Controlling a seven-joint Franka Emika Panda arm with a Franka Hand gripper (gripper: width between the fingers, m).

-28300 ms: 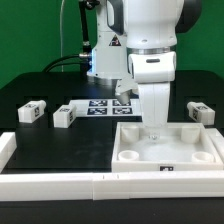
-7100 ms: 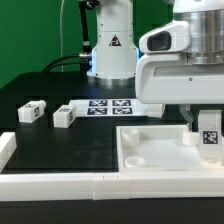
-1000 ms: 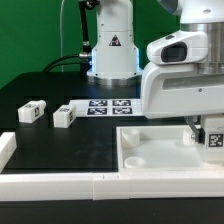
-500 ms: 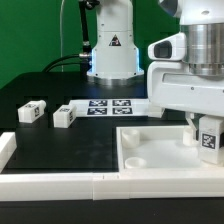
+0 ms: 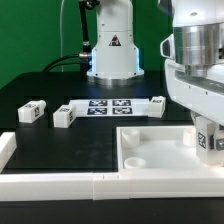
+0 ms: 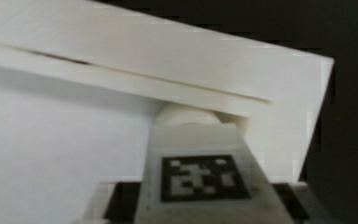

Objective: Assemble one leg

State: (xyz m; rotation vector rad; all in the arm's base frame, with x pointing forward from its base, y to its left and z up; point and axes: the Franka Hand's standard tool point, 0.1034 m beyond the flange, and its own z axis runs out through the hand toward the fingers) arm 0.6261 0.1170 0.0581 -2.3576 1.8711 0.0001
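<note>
In the exterior view, the gripper (image 5: 207, 133) squeezes the leg (image 5: 211, 142) tight. It holds the leg over the corner of the big white panel (image 5: 150, 152), on the exterior view's right. I cannot tell if the leg touches the panel. Three other legs (image 5: 33, 112) lie far off on the black table (image 5: 40, 145).

In the wrist view, the leg (image 6: 201, 165) sits between the fingers (image 6: 117, 204). Its tag faces the camera. The panel (image 6: 69, 125) is right behind it.

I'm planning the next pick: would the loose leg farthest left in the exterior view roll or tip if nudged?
The loose leg looks blocky and flat-faced, so it would probably slide, not roll. It sits low and wide, so tipping seems unlikely.
</note>
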